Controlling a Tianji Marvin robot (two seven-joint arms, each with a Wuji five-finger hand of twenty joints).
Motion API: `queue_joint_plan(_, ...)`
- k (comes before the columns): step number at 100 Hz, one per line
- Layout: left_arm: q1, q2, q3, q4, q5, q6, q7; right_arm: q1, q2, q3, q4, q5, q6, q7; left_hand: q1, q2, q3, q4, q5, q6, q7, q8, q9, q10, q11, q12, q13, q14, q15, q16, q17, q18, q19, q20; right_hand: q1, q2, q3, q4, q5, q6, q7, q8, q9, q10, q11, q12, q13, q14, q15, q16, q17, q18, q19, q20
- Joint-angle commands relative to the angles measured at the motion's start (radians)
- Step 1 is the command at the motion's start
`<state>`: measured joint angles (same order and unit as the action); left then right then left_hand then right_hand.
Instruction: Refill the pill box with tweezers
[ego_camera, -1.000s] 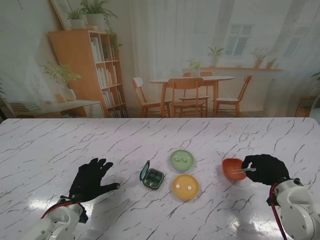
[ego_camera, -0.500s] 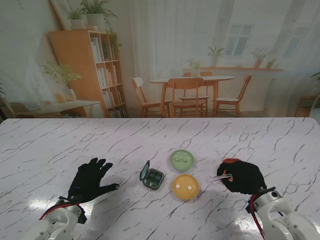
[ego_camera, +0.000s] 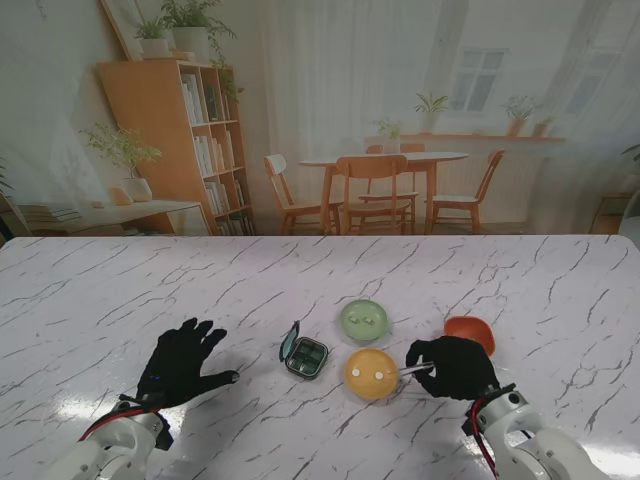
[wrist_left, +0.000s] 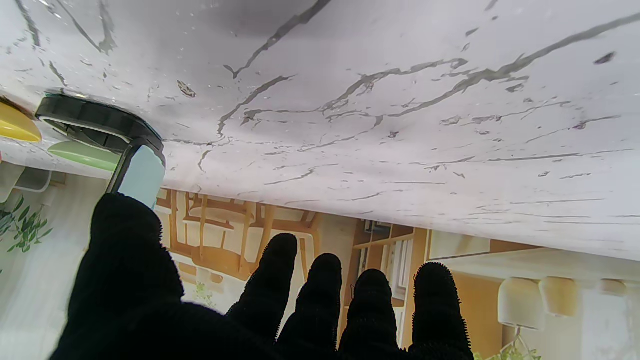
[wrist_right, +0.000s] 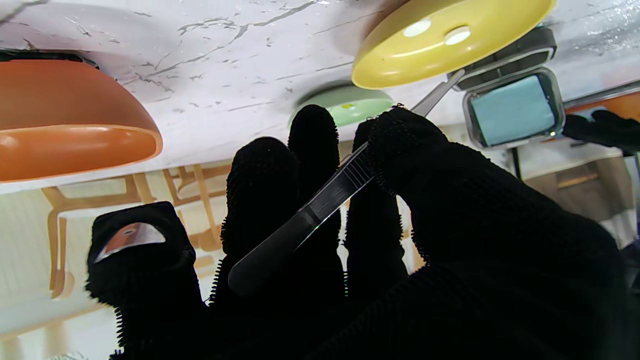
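The dark green pill box (ego_camera: 304, 357) sits mid-table with its lid (ego_camera: 290, 340) raised; the right wrist view shows that lid (wrist_right: 515, 108) too. Just right of it lies a yellow dish (ego_camera: 371, 372) holding two white pills, and a green dish (ego_camera: 363, 319) with pills sits farther from me. My right hand (ego_camera: 453, 367) is shut on metal tweezers (wrist_right: 320, 205), whose tips (ego_camera: 403, 372) reach the yellow dish's right rim (wrist_right: 450, 30). My left hand (ego_camera: 181, 362) hovers open above the table, left of the pill box (wrist_left: 95, 120).
An orange bowl (ego_camera: 470, 332) stands just beyond my right hand, also large in the right wrist view as the orange bowl (wrist_right: 70, 120). The white marble table (ego_camera: 120, 290) stretches wide to both sides.
My right hand carried the tweezers leftward and nearer to me, from over the orange bowl to the yellow dish's rim. The left hand stayed put.
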<state>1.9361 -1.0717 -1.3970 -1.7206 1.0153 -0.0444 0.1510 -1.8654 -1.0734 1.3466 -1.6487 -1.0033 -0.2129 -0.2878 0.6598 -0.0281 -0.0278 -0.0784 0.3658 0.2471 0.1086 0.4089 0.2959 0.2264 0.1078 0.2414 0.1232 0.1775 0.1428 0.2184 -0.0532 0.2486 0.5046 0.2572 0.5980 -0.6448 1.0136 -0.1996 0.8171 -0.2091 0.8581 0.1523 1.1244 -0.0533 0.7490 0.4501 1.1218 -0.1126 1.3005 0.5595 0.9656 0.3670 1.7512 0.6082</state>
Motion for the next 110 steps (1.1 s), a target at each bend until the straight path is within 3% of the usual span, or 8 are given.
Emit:
queue_joint_plan(1,0.003,-0.002,0.004,0.008,-0.008,-0.026,-0.01,-0.001,-0.01,-0.009,0.002,0.006,-0.003,-0.003,-0.031,0.054,-0.019,0.015,0.003,0.016,-0.009,-0.016,-0.034,0.005,-0.024,-0.013,-0.05,-0.025,-0.018,-0.009,-0.008,-0.031,-0.041,-0.017,0.006,-0.001,0.05,-0.04,0.084,-0.054,0.107,0.026,0.038,0.039,0.032,0.004,0.023,-0.096,0.036,0.016,0.02,-0.599,0.111,0.011)
queue_joint_plan(43,0.004,-0.003,0.004,0.014,-0.008,-0.03,0.001,0.067,0.0,-0.085,0.045,-0.064,0.071,-0.032,-0.029,0.057,-0.019,0.015,0.005,0.015,-0.007,-0.015,-0.033,0.004,-0.021,-0.012,-0.049,-0.025,-0.015,-0.009,-0.006,-0.033,-0.042,-0.016,-0.017,-0.051,0.074,-0.049,0.023,-0.017,0.069,0.02,0.009,0.036,0.027,-0.001,0.009,-0.109,0.029,0.01,0.017,-0.604,0.107,0.001)
queue_joint_plan(110,0.017,-0.008,-0.009,0.017,-0.023,-0.034,0.018,0.128,0.012,-0.145,0.085,-0.092,0.119,0.021,-0.029,0.065,-0.019,0.015,0.009,0.017,-0.006,-0.015,-0.029,0.002,-0.018,-0.01,-0.046,-0.028,-0.009,-0.008,-0.006,-0.037,-0.036,-0.012,-0.034,-0.082,0.095,-0.059,-0.022,0.009,0.034,0.025,-0.032,0.034,0.023,0.008,-0.026,-0.116,0.021,0.016,-0.009,-0.61,0.084,-0.001)
